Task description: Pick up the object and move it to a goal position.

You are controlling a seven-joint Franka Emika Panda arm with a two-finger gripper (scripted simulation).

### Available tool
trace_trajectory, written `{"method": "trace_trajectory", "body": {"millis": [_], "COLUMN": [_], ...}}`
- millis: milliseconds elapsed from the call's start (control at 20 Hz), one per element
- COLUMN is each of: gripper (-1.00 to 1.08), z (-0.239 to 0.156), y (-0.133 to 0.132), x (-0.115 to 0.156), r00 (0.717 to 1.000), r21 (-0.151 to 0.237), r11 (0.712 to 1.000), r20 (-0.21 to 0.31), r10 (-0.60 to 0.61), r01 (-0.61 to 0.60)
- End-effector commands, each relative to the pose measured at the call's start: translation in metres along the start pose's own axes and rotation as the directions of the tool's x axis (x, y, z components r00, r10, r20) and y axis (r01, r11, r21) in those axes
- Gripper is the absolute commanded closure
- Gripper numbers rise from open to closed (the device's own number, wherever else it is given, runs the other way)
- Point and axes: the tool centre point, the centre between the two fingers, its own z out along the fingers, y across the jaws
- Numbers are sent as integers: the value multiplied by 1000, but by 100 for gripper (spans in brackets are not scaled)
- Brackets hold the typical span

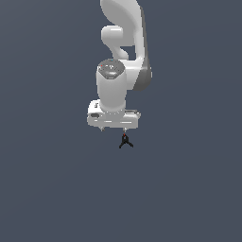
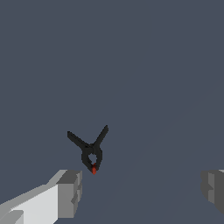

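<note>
The object (image 1: pixel 125 142) is a tiny black thing with splayed prongs and a small red spot. In the exterior view it sits just below the white gripper (image 1: pixel 113 128). In the wrist view the object (image 2: pixel 91 151) lies on the grey surface beyond the fingertips, nearer to one finger (image 2: pixel 69 192) than to the other finger (image 2: pixel 213 189). The gripper (image 2: pixel 141 190) is open and empty, its two fingers wide apart, and neither touches the object.
The white arm (image 1: pixel 124 56) rises above the gripper toward the top of the exterior view. The surface around is plain dark grey, with no other things on it.
</note>
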Motion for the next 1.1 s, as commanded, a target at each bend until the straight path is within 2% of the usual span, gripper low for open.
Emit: {"method": "trace_trajectory", "body": {"millis": [0,500,800,1050], "gripper": [-92,-92,-92,-92], "z": [0,-4,4,26], "y": [0,25,17,0], "x": [0,1,0,-3], "r00": [1000,1000,1000,998], "r21": [0,-23,-19,-10], "r11": [1000,1000,1000,998], "r20": [0,8,6,2], "r10": [0,-9,-22,-58], "r01": [0,9,22,58]}}
